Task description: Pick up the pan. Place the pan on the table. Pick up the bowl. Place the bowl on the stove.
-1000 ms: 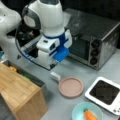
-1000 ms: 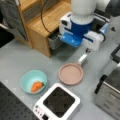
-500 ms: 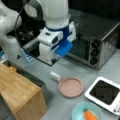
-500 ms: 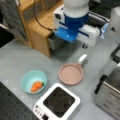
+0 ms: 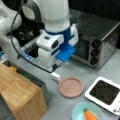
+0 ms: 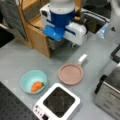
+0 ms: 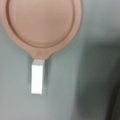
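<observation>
On the matte grey table [image 6: 17, 60], the round salmon-pink pan [image 6: 71, 74] lies flat, its short white handle [image 6: 82, 59] pointing to one o'clock in a front view. The gripper [image 5: 57, 65] hangs above that handle, clear of it; whether its jaws are wide or narrow cannot be told. The glossy teal bowl [image 6: 33, 81], holding an orange carrot [image 6: 36, 86], sits at nine o'clock of the pan. The square white stove [image 6: 58, 104], with its black top, stands bare at six o'clock, beside a silver toaster oven [image 5: 97, 42].
</observation>
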Available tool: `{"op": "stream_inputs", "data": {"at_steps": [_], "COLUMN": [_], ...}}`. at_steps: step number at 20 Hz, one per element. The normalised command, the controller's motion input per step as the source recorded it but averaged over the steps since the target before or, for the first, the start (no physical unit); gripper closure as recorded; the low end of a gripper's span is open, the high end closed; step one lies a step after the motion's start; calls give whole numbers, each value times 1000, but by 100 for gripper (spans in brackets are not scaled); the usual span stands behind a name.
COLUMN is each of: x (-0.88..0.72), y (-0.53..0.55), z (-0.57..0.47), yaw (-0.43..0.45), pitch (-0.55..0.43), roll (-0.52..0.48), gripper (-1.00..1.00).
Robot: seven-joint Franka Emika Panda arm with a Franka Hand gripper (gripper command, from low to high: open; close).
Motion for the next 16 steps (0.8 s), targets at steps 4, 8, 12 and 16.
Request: {"op": "stream_inputs", "data": {"at_steps": [4,8,12,16], "x": [612,539,483,469], "y": [-345,-305,-329,-363], "z": [67,-1,-89,-134], "yaw": [99,49,0,6], "pitch": [134,114,100,156], "roll": [-6,-9,-51,-43], "gripper": [-100,-100,-100,-100]}}
